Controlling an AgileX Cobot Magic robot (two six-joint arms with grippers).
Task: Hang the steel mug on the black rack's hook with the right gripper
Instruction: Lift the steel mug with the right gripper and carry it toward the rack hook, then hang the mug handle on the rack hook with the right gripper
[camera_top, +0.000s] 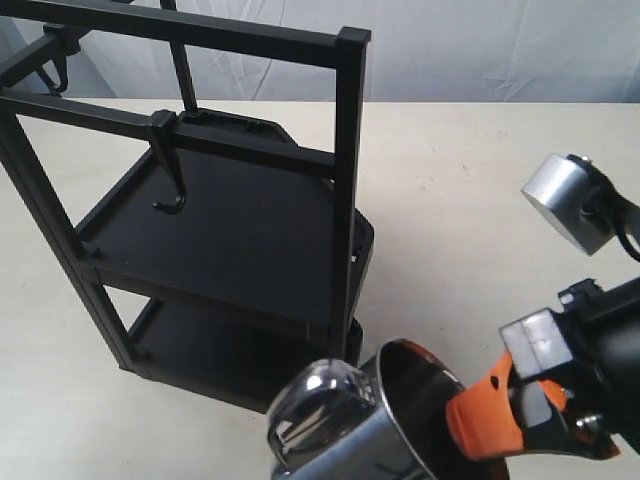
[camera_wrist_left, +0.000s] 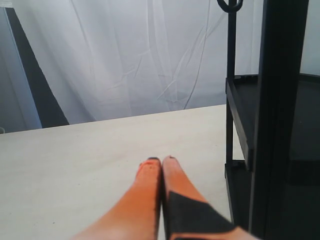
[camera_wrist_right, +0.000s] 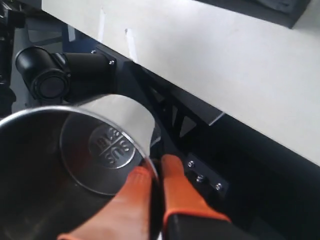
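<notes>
The steel mug (camera_top: 345, 425) hangs tilted at the bottom of the exterior view, in front of the black rack (camera_top: 345, 150), with its looped handle (camera_top: 315, 400) turned toward the rack. My right gripper (camera_top: 470, 415) is shut on the mug's rim, one orange finger inside and one outside. The right wrist view looks into the mug (camera_wrist_right: 75, 150), and the right gripper (camera_wrist_right: 156, 170) pinches its wall. The hook (camera_top: 170, 190) hangs from a clamp block on the rack's front bar, up and left of the mug and apart from it. My left gripper (camera_wrist_left: 161, 161) is shut and empty beside the rack (camera_wrist_left: 272, 125).
The rack stands on a pale table (camera_top: 450, 200). A second hook (camera_top: 55, 70) hangs at its far upper left. A grey metal part of the right arm (camera_top: 562, 200) sticks out at the right. A white curtain (camera_wrist_left: 140, 55) closes off the back. Black hardware (camera_wrist_right: 50, 75) sits below the table edge.
</notes>
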